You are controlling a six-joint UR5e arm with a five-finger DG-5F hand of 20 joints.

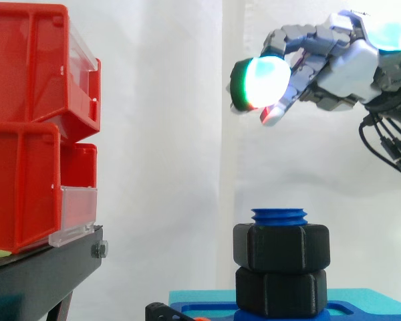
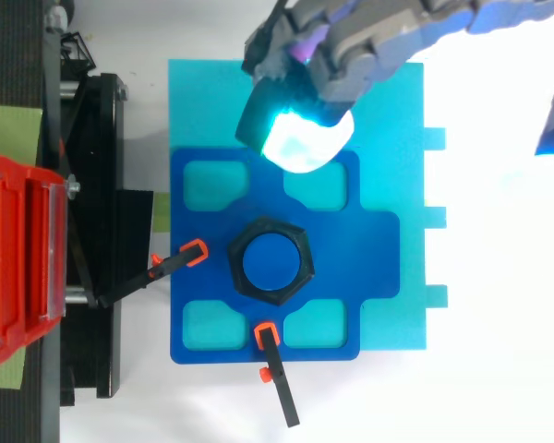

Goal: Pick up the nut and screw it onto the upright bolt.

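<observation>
The nut (image 1: 281, 246) looks like matt, slightly grainy black plastic; the bolt (image 1: 279, 217) is matt blue plastic. The red bins (image 1: 27, 67) are glossy plastic with clear, smooth fronts (image 1: 77, 214). The stand (image 1: 40, 277) looks like dull black metal, the curtain (image 1: 160, 134) soft white cloth.

Black hexagonal nut (image 1: 281, 246) sits level on the upright blue bolt (image 1: 279, 216), whose threaded tip shows just above it. A second black hexagonal piece (image 1: 281, 292) lies directly beneath, touching the nut. The bolt stands at the centre of the dark blue plate (image 2: 342, 249).
</observation>
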